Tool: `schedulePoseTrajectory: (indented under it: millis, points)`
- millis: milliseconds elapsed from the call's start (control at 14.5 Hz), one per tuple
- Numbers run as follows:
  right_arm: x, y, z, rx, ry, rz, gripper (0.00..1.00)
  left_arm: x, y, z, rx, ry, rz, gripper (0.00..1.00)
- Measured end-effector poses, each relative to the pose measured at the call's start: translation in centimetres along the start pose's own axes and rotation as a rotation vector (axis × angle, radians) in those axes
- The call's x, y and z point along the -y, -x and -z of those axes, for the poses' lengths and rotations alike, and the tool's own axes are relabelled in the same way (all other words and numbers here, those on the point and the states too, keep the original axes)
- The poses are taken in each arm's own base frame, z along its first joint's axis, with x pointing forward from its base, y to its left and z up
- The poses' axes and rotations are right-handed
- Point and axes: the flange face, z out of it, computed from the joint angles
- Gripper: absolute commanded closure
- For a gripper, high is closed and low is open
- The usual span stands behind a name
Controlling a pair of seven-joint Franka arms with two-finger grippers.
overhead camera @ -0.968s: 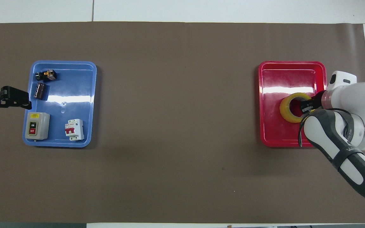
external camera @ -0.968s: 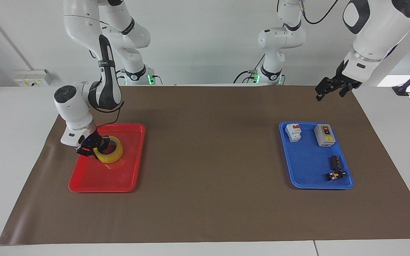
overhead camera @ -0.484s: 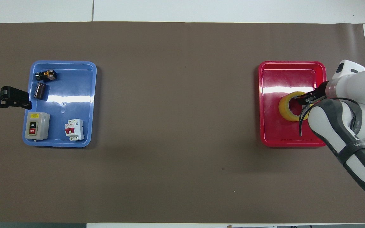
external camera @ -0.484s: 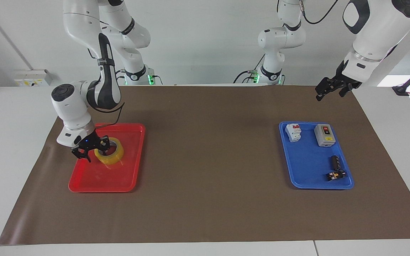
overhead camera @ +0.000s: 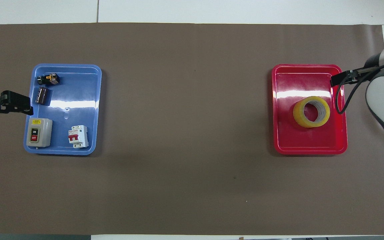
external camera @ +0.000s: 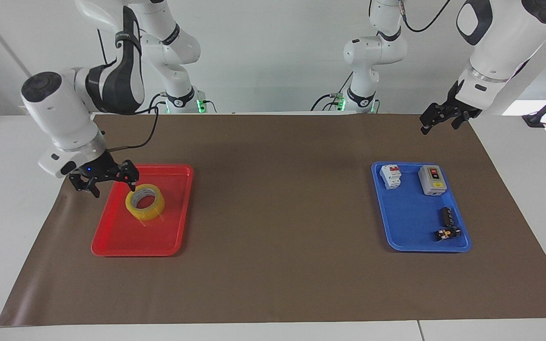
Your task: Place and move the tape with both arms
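The tape [external camera: 145, 201] is lying flat in the red tray [external camera: 112, 241] while the right hand [external camera: 109, 182], fingers apart and empty, is hovering over the tray's edge, risking clipping the rim on any descent.

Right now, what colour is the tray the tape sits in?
Red. The tape lies flat in the red tray; clearest in the overhead view.

The grey switch box [overhead camera: 38, 132] in the blue tray [overhead camera: 92, 110] reads "ON" and "OFF" on its buttons.
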Motion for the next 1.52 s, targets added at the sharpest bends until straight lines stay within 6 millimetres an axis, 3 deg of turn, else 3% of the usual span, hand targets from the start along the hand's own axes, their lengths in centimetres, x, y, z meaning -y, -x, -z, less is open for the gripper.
schedulePoseTrajectory:
  millis: [207, 553, 691, 899, 1106, 1521]
  points:
    - [1.6, 1.4, 5.8, 0.013, 0.002, -0.034, 0.00, 0.0, 0.0, 0.0, 0.000, 0.000, 0.000, 0.00]
    - [2.5, 6.4, 15.9, 0.078, 0.013, -0.063, 0.00, 0.0, 0.0, 0.0, 0.000, 0.000, 0.000, 0.00]
    - [2.5, 6.9, 16.0, 0.113, 0.009, -0.057, 0.00, 0.0, 0.0, 0.0, 0.000, 0.000, 0.000, 0.00]
    - [2.4, 6.4, 13.3, 0.134, 0.009, -0.046, 0.00, 0.0, 0.0, 0.0, 0.000, 0.000, 0.000, 0.00]
    - [2.2, 6.0, 11.9, 0.109, 0.027, -0.038, 0.00, 0.0, 0.0, 0.0, 0.000, 0.000, 0.000, 0.00]
    - [2.2, 6.4, 12.1, 0.103, 0.033, -0.036, 0.00, 0.0, 0.0, 0.0, 0.000, 0.000, 0.000, 0.00]
